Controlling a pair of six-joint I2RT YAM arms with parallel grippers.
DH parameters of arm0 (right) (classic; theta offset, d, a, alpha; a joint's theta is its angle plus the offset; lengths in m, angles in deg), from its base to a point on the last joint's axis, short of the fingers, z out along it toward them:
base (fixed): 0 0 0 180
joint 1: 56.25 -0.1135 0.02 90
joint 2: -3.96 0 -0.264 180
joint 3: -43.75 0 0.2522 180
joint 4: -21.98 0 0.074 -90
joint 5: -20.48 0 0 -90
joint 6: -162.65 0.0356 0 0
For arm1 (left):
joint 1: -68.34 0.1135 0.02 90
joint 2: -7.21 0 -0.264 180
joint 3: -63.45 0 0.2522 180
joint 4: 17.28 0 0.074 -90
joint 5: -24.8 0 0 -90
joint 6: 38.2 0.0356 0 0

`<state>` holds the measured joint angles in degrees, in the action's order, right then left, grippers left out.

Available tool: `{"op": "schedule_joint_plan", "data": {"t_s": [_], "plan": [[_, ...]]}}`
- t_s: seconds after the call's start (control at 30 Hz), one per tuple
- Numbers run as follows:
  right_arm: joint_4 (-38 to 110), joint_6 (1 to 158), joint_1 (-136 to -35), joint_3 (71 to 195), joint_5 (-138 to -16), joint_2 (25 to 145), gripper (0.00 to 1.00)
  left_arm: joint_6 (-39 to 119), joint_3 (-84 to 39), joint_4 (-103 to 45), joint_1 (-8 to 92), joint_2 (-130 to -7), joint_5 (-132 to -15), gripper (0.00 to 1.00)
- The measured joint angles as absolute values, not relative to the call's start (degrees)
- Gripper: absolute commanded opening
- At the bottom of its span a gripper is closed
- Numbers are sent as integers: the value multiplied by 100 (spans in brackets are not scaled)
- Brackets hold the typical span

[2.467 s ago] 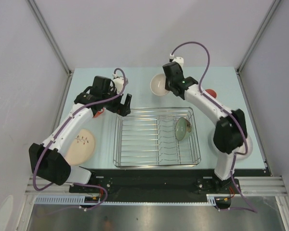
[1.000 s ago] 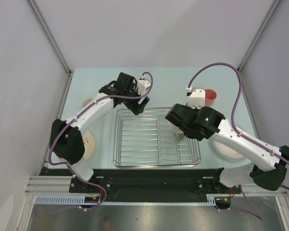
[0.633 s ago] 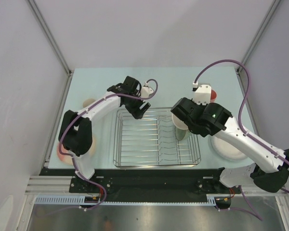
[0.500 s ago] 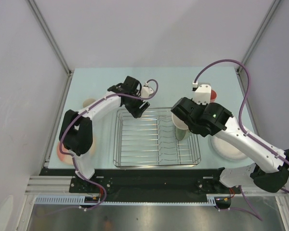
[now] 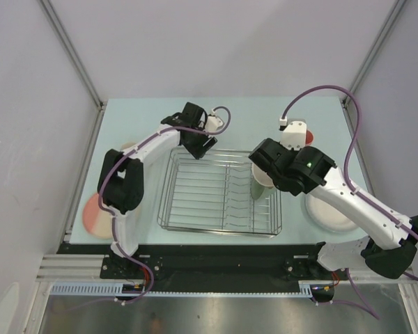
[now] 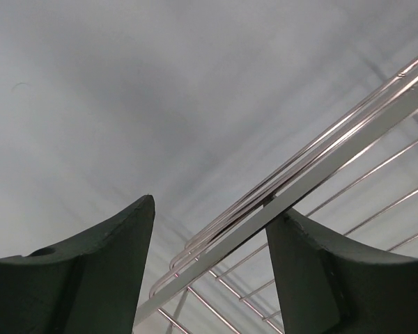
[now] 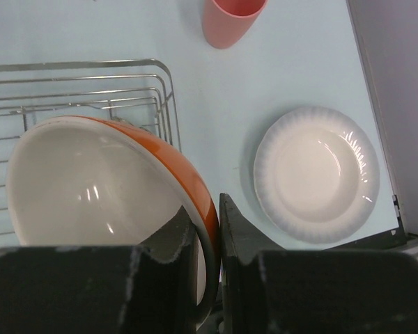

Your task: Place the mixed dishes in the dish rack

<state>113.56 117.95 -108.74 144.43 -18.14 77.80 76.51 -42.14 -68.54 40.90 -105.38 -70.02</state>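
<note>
Left gripper [image 6: 210,209] stretched far forward, jaws apart; right gripper [image 7: 207,212] tilted over, jaws clamped tight.

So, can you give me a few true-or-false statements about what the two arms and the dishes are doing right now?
1. The right gripper grips the orange bowl by its rim. True.
2. The white plate sits in the dish rack. False: it lies on the table, right of the rack.
3. The left gripper has its jaws apart, one on each side of the rack's rim. True.
4. The salmon-pink cup lies inside the rack. False: it is on the table, beyond the rack's corner.
5. The salmon-pink plate lies on the table, left of the rack. True.
</note>
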Motion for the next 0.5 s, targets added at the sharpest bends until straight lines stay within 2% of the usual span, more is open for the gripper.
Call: {"op": "schedule_joint_plan", "data": {"t_s": [0.5], "plan": [[11343, 11437, -10841, 14246, -1915, 8519, 0, 7730, -4868, -6716, 4501, -11203, -6418, 65]]}}
